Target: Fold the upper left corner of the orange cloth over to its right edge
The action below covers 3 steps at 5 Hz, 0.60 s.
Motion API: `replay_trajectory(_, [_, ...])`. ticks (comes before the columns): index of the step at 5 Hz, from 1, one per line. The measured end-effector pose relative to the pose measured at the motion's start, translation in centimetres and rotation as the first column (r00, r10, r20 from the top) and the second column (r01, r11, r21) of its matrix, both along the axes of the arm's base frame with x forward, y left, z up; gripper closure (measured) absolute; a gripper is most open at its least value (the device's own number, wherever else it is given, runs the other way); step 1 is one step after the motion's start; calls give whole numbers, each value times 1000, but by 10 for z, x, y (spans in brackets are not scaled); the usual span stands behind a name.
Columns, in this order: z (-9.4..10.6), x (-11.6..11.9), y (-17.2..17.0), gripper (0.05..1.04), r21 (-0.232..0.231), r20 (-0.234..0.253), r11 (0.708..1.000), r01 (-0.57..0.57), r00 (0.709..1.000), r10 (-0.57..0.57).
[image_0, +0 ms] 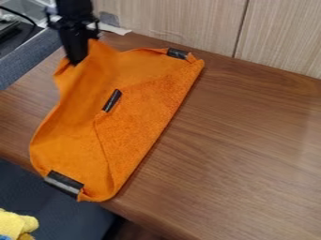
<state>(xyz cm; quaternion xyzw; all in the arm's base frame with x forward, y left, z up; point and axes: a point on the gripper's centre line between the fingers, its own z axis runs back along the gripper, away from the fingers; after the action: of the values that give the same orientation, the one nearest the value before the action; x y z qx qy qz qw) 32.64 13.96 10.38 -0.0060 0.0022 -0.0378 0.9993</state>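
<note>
Orange cloth (134,117), nubby and folded, peaks against the tool (79,58).

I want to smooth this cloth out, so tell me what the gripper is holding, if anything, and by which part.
The gripper holds the orange cloth by its upper-left edge, where the fabric bunches up.

brown wood-grain tabletop (238,140) with a soft sheen at the right, pale wood-look panel wall (175,21) behind it with a dark vertical seam, grey fabric-looking edge (28,56) at upper left, kinda dark blue-grey surface (37,197) down below
</note>
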Motion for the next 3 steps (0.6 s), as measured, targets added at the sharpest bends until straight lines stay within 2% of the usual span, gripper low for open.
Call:
replay_trajectory(1, [3, 8, -43, 1011, 5, 19, 995, 97, 995, -97])
replay_trajectory(3, [-14, 10, -109, 1012, 7, -13, 972, 236, 972, -236])
